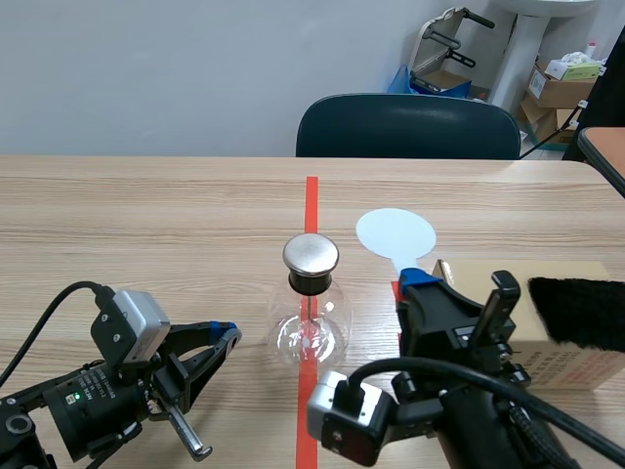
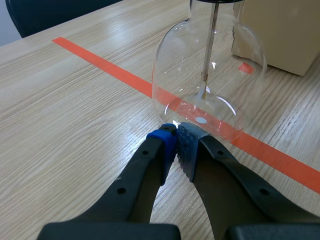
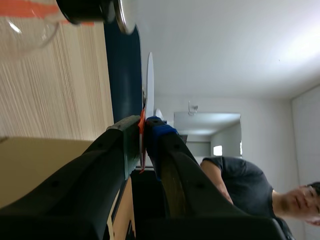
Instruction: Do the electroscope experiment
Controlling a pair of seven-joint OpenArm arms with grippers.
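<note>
The electroscope, a clear glass flask [image 1: 311, 334] with a round metal cap [image 1: 311, 255] and a thin rod inside, stands on the red tape line at the table's middle. My left gripper [image 1: 227, 336] lies low to its left, shut on nothing; in the left wrist view its fingertips [image 2: 175, 136] meet right at the foot of the flask [image 2: 207, 85]. My right gripper [image 1: 416, 281] is right of the flask, shut on the orange handle of a pale blue disc paddle [image 1: 395, 234]. The right wrist view shows the paddle [image 3: 150, 85] edge-on between the right gripper's [image 3: 144, 122] fingers.
A cardboard box [image 1: 552, 337] with a black furry cloth [image 1: 578, 313] on top sits at the right. A dark chair [image 1: 408, 127] stands behind the table's far edge. A person [image 3: 250, 185] shows in the right wrist view.
</note>
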